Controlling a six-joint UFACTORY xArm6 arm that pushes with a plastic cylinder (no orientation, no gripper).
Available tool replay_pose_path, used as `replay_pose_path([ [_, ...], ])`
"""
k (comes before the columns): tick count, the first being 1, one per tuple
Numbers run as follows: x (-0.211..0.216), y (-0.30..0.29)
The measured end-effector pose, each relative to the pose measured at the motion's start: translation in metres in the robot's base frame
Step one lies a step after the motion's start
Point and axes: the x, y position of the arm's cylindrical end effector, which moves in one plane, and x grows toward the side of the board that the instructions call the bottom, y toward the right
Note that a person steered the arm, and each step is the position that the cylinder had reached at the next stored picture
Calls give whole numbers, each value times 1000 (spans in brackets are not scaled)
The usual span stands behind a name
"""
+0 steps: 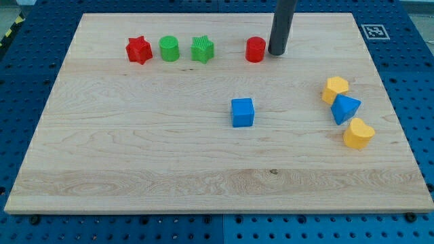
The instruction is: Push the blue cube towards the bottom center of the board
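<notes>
The blue cube (242,112) sits near the middle of the wooden board (135,156), a little right of centre. My tip (277,52) rests on the board near the view's top, just right of a red cylinder (255,49). The tip is above and slightly right of the blue cube, well apart from it. The rod rises out of the view's top.
A red star (139,50), a green cylinder (169,49) and a green star (202,49) stand in a row at the top left. At the right edge lie a yellow hexagon (334,89), a blue triangular block (345,108) and a yellow block (358,133).
</notes>
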Motion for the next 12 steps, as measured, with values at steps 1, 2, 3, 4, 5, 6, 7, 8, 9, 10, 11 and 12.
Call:
replay_pose_path([
  [1, 0, -10],
  [2, 0, -18],
  [3, 0, -18],
  [4, 0, -21],
  [5, 0, -28],
  [6, 0, -28],
  [7, 10, -16],
  [8, 34, -7],
  [9, 48, -11],
  [10, 65, -38],
  [11, 125, -69],
  [12, 170, -84],
])
